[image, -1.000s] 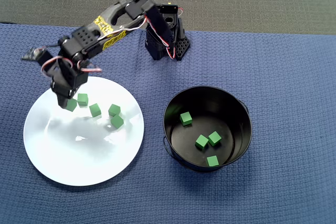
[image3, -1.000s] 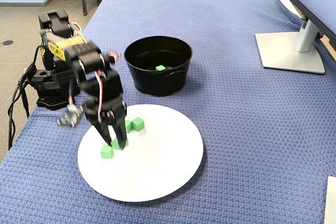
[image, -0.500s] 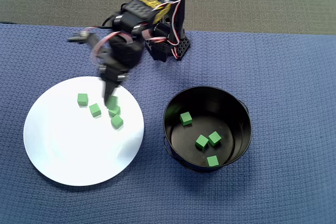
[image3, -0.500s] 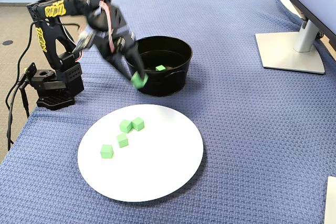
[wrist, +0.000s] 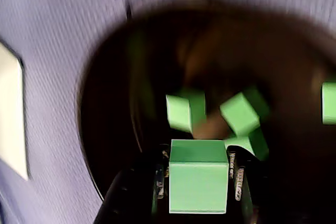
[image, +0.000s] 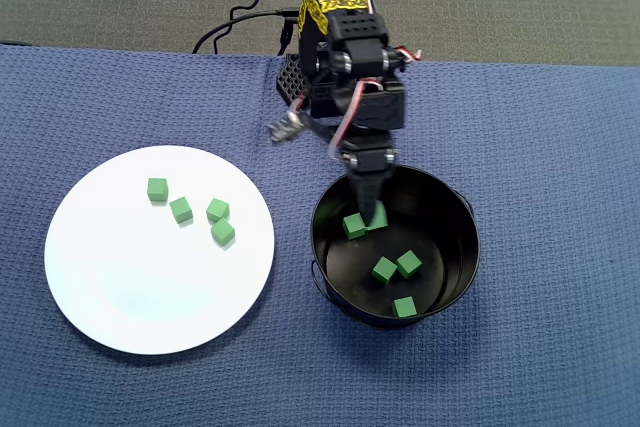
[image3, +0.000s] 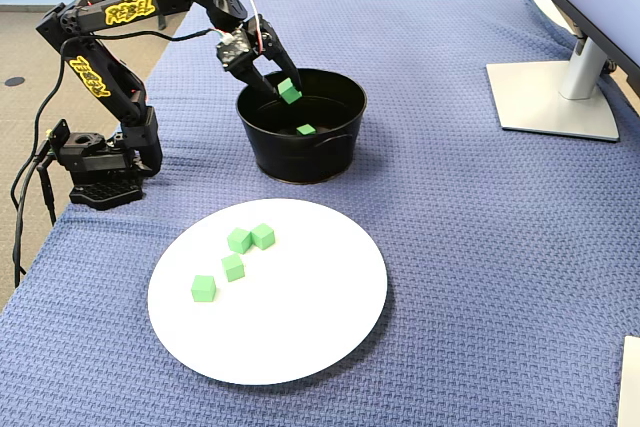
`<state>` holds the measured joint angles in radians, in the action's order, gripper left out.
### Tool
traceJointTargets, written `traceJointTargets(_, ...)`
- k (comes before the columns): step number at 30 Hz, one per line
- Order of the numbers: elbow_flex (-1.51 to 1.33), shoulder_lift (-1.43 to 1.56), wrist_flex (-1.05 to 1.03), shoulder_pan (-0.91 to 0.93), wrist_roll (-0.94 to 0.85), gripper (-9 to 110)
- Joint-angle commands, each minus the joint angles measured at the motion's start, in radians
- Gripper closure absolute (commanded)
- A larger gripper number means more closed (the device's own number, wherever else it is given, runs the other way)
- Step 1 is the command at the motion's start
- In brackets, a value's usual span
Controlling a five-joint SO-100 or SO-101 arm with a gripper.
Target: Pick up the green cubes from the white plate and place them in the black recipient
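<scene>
The end effector (image3: 284, 90) is now gripping one green cube (image3: 289, 90) above the black recipient (image: 455, 215), having swung over from the white plate (image: 120, 297) near the surface's left edge; four cubes are remaining there, so release is probably coming next

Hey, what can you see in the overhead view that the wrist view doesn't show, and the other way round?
Only the overhead view shows the whole white plate with four green cubes on it, plus the arm's base.

Only the wrist view shows up close the held cube clamped in the hand; the plate appears merely as a sliver at its left edge.

Both show the black pot with loose cubes on its bottom, and the hand over the pot.
</scene>
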<state>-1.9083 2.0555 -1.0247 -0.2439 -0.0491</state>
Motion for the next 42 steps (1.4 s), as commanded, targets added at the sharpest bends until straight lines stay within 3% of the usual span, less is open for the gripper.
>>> traceJointTargets(1, -0.006, 0.035, 0.057, -0.067, -0.012, 80)
traceJointTargets(3, 0.0, 0.038, 0.052, -0.074, -0.029, 65)
traceJointTargets(11, 0.121, 0.048, -0.003, 0.038, -0.058, 64)
traceJointTargets(15, 0.281, 0.012, -0.095, 0.272, -0.046, 67)
traceJointTargets(23, 0.377, -0.17, -0.087, 0.732, -0.089, 70)
traceJointTargets(33, 0.354, -0.466, 0.043, 0.977, -0.399, 73)
traceJointTargets(42, 0.313, -0.534, 0.14, 1.057, -0.83, 72)
